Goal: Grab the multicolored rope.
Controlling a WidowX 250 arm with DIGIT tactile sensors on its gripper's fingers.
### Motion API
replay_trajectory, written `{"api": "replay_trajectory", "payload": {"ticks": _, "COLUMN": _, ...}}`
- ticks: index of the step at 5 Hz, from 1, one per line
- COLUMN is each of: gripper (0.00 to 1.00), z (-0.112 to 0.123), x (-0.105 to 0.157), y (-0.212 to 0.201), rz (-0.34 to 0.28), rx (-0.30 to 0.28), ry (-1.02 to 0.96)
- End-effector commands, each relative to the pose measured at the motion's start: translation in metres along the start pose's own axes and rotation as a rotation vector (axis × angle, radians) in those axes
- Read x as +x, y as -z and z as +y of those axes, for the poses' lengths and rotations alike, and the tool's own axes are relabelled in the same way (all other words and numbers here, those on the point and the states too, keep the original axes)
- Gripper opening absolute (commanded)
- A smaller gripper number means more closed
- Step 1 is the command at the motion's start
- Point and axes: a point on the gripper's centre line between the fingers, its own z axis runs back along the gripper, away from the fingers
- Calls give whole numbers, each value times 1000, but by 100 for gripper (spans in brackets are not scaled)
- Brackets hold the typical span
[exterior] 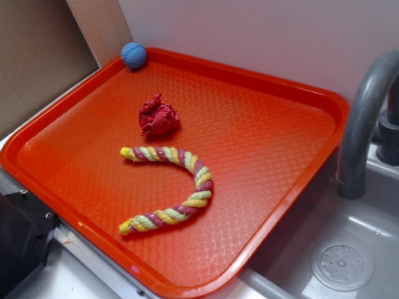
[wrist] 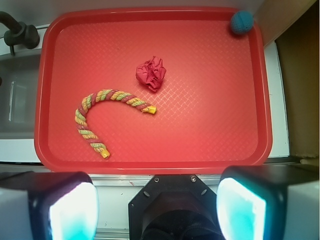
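Wrist view shows the hand [wrist: 157,202] spread wide, empty, held above the orange tray's [wrist: 270,125] near rim. On the tray, the multicolored rope [wrist: 95,112] lies curved beside a red wad [wrist: 151,73].

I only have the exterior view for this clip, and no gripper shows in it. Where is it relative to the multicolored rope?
Observer: In the wrist view the gripper shows beyond one long rim of the tray, clear of the multicolored rope and not over it.
Operator: Open or shut?
Observer: Its jaws stand wide apart, and nothing is between them.
Operator: Which rope end lies on the gripper's side?
Observer: The end farther from the red wad. It lies close to that rim, while the other end points toward the tray's middle.
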Motion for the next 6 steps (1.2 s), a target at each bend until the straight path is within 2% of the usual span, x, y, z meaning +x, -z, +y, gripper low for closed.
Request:
{"api": "replay_trajectory", "payload": {"ticks": 1, "gripper": 100, "z": 0, "x": 0, "y": 0, "rz": 0, "rx": 0, "ry": 0}}
{"api": "replay_trajectory", "payload": {"ticks": 2, "gripper": 100, "z": -18, "x": 28, "y": 14, "rz": -24, "rx": 39, "ry": 257}}
{"api": "replay_trajectory", "payload": {"ticks": 4, "gripper": 100, "z": -35, "x": 57, "y": 38, "rz": -132, "rx": 9, "ry": 756}}
{"api": "replay_trajectory", "payload": {"ticks": 5, "gripper": 100, "z": -40, "x": 70, "y": 65, "rz": -162, "rx": -31, "ry": 1002}}
{"api": "replay_trajectory", "payload": {"ticks": 6, "gripper": 100, "z": -38, "x": 82, "y": 117, "rz": -138, "rx": -165, "ry": 1229}}
